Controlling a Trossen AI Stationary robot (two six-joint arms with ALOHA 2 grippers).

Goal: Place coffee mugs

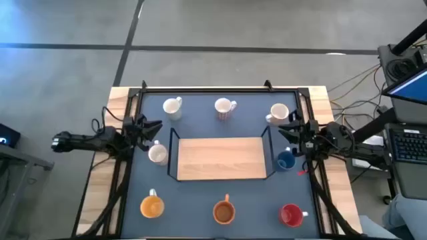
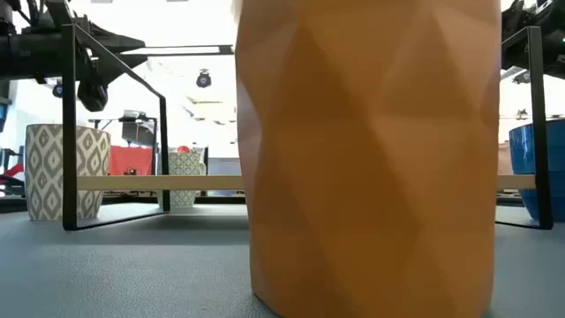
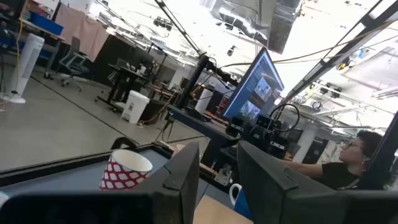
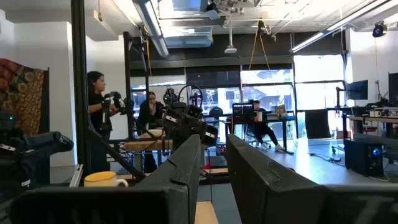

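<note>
Standing along near edge: 2 orange mugs point(image 1: 152, 206) and 1 red mug point(image 1: 291, 214). Mid table: wooden board point(image 1: 221, 158), white mug point(image 1: 158, 154) and blue mug point(image 1: 286, 160) flanking it. Left gripper point(image 1: 155, 126) and right gripper point(image 1: 283, 127) hover apart-fingered, empty. Far row: 3 pale mugs point(image 1: 172, 107).

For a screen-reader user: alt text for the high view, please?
Eight coffee mugs ring a wooden shelf on a dark mat: three white behind, white and blue beside, two orange and red in front. The left gripper and right gripper hover open.
</note>
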